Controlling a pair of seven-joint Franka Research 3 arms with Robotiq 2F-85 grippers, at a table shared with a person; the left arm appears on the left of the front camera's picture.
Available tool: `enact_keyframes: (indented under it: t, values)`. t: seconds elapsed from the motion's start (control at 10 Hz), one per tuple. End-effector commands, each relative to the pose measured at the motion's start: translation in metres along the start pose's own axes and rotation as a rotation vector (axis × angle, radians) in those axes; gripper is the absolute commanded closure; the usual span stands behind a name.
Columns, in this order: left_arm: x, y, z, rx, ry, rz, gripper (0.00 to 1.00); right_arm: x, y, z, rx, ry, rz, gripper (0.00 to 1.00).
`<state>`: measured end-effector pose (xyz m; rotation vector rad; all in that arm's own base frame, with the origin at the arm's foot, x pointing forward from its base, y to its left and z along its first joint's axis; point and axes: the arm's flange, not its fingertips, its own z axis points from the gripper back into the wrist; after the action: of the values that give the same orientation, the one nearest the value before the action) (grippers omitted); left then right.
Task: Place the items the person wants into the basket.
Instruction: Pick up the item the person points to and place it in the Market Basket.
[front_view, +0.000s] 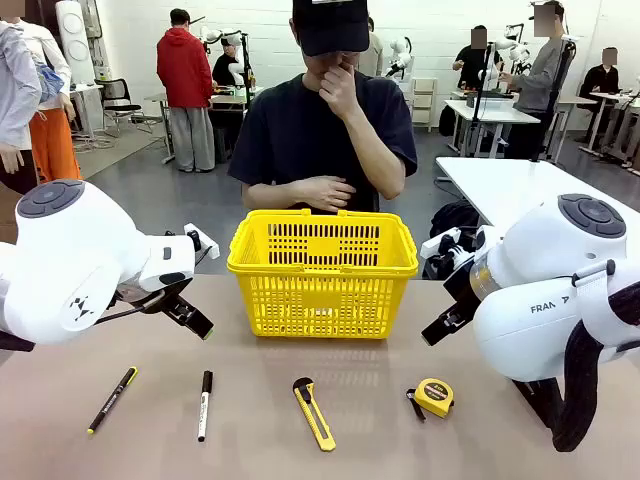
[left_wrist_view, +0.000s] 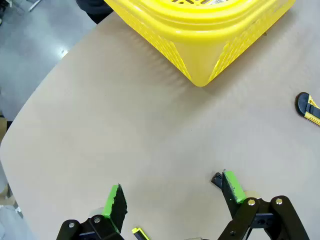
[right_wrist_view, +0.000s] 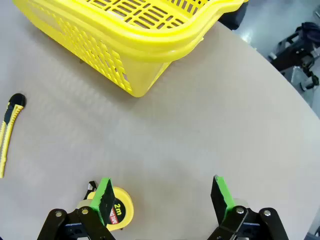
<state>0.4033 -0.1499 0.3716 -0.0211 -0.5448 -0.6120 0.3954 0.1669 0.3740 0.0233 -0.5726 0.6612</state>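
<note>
Across the table (front_view: 250, 360) at 12 o'clock, person (front_view: 320, 130) with one hand at chin, pointing at nothing. Just before them, basket (front_view: 322, 270), upright. Hovering at 9 o'clock, left pincer (left_wrist_view: 174, 192); at 3 o'clock, right pincer (right_wrist_view: 162, 192); both released, grasping nothing. Lying at 6 o'clock, knife (front_view: 314, 413); toward 7, marker (front_view: 204, 405); toward 5, tape (front_view: 434, 396). Probably best: await a clear choice, then descend straight, straddling the item's narrow side.
</note>
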Motion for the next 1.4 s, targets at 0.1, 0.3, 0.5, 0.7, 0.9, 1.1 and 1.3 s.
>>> enact_keyframes:
  t: [0.1,0.3,0.5,0.7,0.9,1.1,1.3]
  values:
    - [0.0,-0.0001,0.0,0.0,0.0,0.0,0.0,0.0,0.0,0.0,0.0,0.0,0.0,0.0]
    - [0.0,-0.0001,0.0,0.0,0.0,0.0,0.0,0.0,0.0,0.0,0.0,0.0,0.0,0.0]
    - [0.0,-0.0001,0.0,0.0,0.0,0.0,0.0,0.0,0.0,0.0,0.0,0.0,0.0,0.0]
    - [0.0,-0.0001,0.0,0.0,0.0,0.0,0.0,0.0,0.0,0.0,0.0,0.0,0.0,0.0]
    - [0.0,-0.0001,0.0,0.0,0.0,0.0,0.0,0.0,0.0,0.0,0.0,0.0,0.0,0.0]
    - [0.0,-0.0001,0.0,0.0,0.0,0.0,0.0,0.0,0.0,0.0,0.0,0.0,0.0,0.0]
    - [0.0,-0.0001,0.0,0.0,0.0,0.0,0.0,0.0,0.0,0.0,0.0,0.0,0.0,0.0]
